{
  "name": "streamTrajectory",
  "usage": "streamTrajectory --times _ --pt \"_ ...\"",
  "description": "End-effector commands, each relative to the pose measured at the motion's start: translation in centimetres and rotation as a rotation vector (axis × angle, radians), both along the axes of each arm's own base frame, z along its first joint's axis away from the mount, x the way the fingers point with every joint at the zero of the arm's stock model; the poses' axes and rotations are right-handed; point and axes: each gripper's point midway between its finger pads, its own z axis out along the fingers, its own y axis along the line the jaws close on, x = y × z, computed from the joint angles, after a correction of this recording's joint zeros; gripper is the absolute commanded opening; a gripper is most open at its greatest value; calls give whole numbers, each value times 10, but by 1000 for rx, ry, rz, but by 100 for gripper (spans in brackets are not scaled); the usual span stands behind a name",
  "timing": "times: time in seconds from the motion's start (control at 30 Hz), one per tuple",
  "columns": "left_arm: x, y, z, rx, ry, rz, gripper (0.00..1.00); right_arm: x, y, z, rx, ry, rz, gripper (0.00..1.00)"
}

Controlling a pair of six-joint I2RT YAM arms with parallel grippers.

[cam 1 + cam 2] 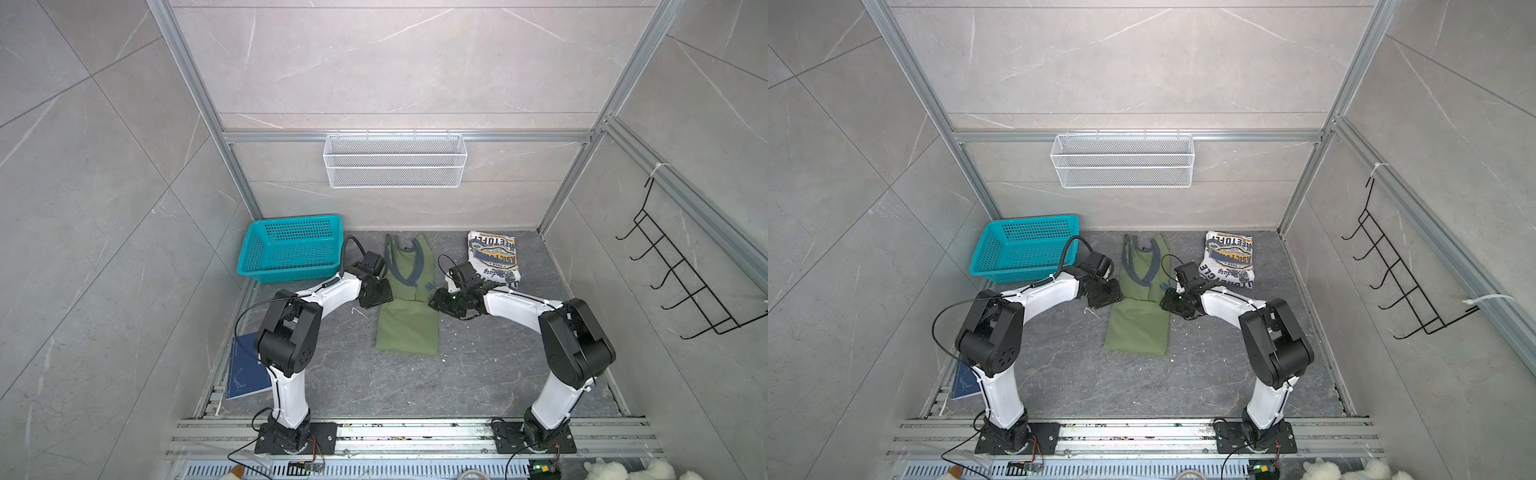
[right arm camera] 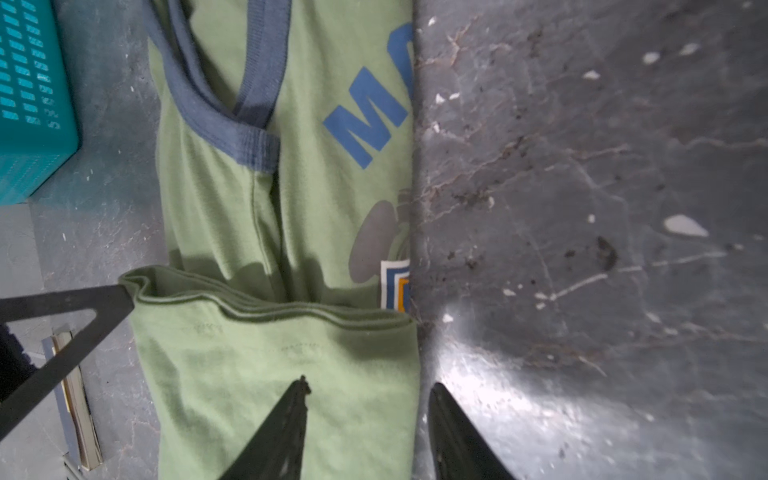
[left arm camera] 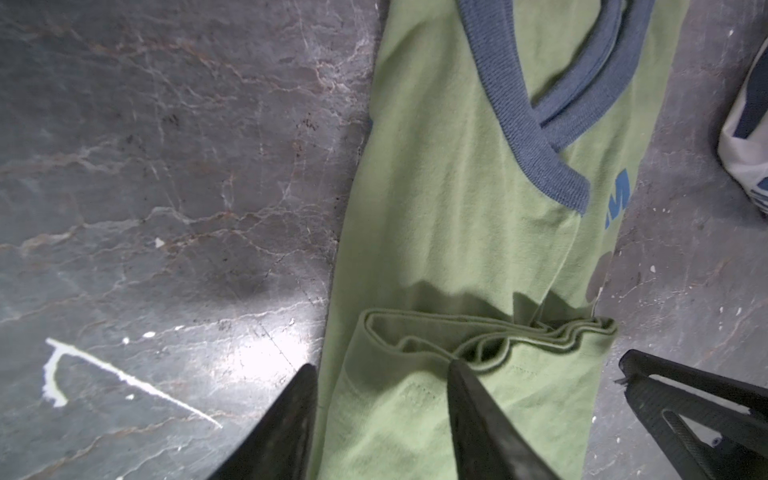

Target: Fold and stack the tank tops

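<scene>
I read left pincer (image 3: 382,365), right pincer (image 2: 370,381) spread | straddled edges of olive tank top (image 1: 409,328), likely to square hem (image 2: 270,307) ahead

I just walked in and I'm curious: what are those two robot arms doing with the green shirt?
The two arms are folding the green tank top on the table. Its bottom hem is already doubled up over its middle. The left gripper and the right gripper sit at either end of that hem, with their jaws apart. The white tank top lies folded at the back right, apart from the green one, so they are not yet stacked.
</scene>
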Motion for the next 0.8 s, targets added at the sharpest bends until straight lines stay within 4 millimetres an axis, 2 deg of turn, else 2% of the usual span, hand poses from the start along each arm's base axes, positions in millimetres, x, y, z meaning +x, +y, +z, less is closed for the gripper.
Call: streamTrajectory --times 0.0,0.23,0.37,0.5,0.63,0.77 --pt "4 -6 3 -15 0 -25 45 4 2 -9 -20 11 20 45" --pt "5 -10 -4 -27 14 -29 33 7 4 -17 -24 25 29 35" --pt "7 -11 -4 -27 14 -30 25 7 2 -11 -30 9 27 21" --pt "8 -11 -4 -22 13 -31 18 9 -1 -5 -53 -5 27 12" --pt "9 -13 2 -31 4 -33 9 10 0 1 -56 -16 35 6" --pt "10 -11 16 -34 -29 -29 5 13 -4 19 -77 -52 31 4"
